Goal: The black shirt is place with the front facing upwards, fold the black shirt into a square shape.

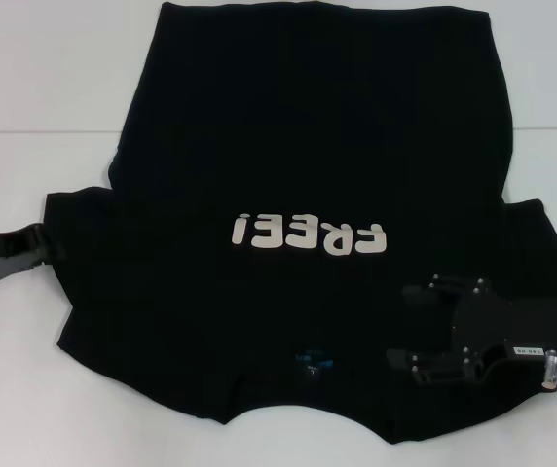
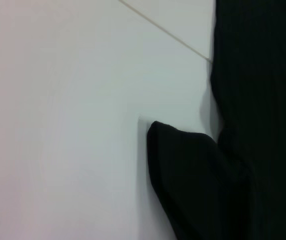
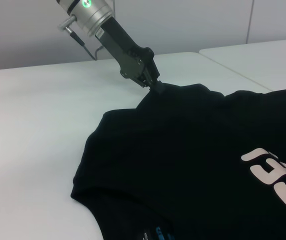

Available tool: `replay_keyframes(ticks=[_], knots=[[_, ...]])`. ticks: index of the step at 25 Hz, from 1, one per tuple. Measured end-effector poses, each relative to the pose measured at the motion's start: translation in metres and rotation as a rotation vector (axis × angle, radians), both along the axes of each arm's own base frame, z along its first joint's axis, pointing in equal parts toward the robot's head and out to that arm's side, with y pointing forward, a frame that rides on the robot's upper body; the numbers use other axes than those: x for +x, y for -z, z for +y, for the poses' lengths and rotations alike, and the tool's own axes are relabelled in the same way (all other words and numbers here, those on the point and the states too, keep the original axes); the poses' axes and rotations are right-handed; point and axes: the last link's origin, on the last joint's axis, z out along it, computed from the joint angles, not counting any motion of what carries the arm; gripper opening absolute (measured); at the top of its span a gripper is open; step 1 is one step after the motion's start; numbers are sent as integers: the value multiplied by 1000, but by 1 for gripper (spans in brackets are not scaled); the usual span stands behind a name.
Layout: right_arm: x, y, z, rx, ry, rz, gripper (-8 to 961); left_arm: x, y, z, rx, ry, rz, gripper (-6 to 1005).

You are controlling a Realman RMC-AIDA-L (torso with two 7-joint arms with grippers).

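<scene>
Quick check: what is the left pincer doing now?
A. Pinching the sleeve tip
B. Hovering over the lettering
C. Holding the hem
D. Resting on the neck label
A: in the right wrist view the left pincer is shut on the shirt's sleeve tip at its edge.

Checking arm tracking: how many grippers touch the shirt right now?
1 clearly: left gripper pinches the black shirt at its left sleeve. Right gripper, open, sits over the right shoulder; contact can't be told.

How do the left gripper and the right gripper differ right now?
The left gripper is shut on the black shirt, pinching its sleeve edge at the shirt's left side; the right gripper is open and holds nothing. The left sits at the cloth's edge; the right hovers over the shirt's body near the lettering. Both are black.
</scene>
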Motion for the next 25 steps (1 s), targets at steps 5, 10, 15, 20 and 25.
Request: replay_keyframes(ticks=[5, 10, 15, 20, 25], knots=[[0, 0, 0, 0, 1, 0, 904, 0, -8, 3, 15, 14, 18, 38], [0, 0, 0, 2, 3, -1, 904, -2, -27, 7, 50, 28, 52, 46], [1, 0, 0, 4, 4, 0, 905, -1, -54, 14, 80, 47, 88, 54], [1, 0, 0, 4, 4, 0, 905, 7, -62, 20, 75, 72, 92, 62], [1, 0, 0, 3, 3, -1, 905, 21, -60, 27, 33, 99, 94, 71]])
